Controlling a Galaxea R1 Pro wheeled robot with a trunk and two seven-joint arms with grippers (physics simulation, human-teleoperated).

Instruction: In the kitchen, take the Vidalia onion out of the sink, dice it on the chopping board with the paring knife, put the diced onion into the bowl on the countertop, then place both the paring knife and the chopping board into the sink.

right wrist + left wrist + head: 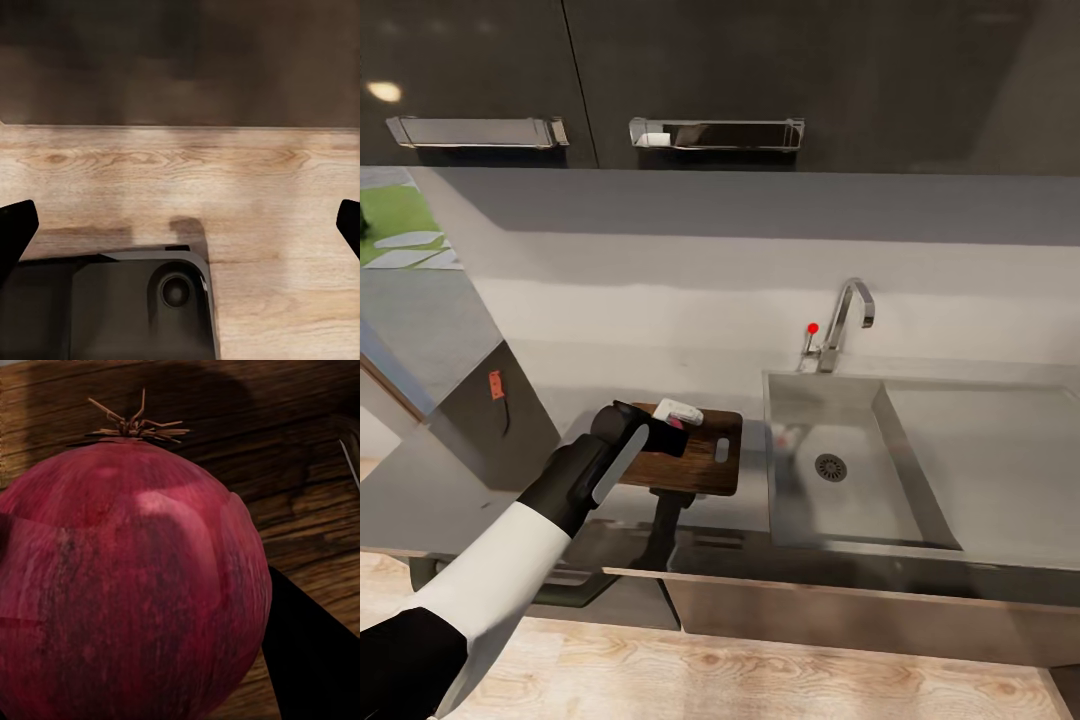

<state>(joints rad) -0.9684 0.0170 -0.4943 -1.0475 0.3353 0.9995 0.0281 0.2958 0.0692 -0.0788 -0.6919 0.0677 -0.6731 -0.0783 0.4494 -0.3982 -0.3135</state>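
Left claw (672, 425) clamped on onion (127, 585) over board (705, 460); right claw (180, 225) spread apart. Round onion may roll off board once released.

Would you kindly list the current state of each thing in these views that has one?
Vidalia onion: whole, undiced, over the chopping board, in the left gripper.
Chopping board: flat on the countertop, beside the sink.
Sink: basin without onion, tap not running.
Left gripper: shut on the onion.
Right gripper: open, nothing between its fingers, above the wooden floor.
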